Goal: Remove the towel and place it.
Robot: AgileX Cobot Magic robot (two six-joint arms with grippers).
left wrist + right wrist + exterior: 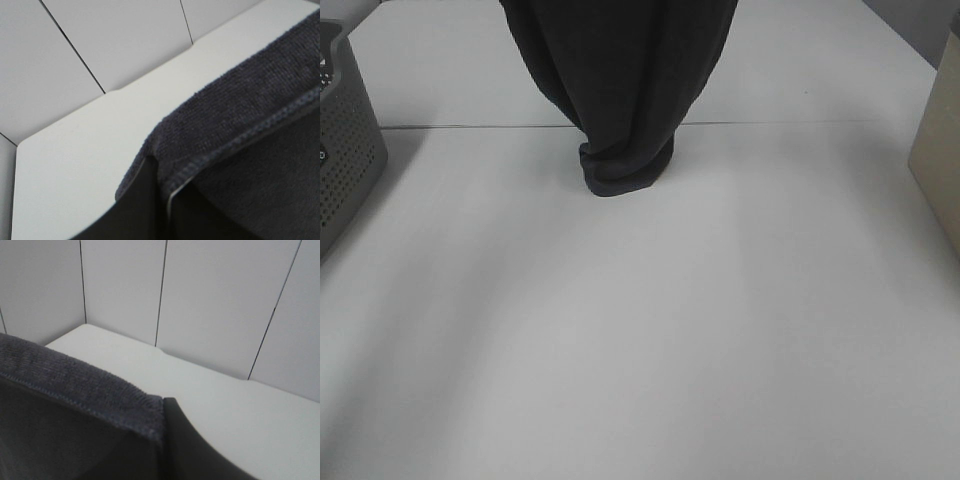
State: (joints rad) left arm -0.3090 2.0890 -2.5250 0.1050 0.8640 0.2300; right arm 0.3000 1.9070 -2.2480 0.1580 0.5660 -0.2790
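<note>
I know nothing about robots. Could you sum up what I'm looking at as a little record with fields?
Main item: dark grey towel, hanging down from above the picture
Towel's lower end: bunched, touching the white table
Left gripper: closed on the towel's hemmed edge
Right gripper: closed on the hemmed edge too
Left side of table: grey perforated basket
Right side of table: beige box, partly out of view
Task stage: towel held up, not yet laid down
</note>
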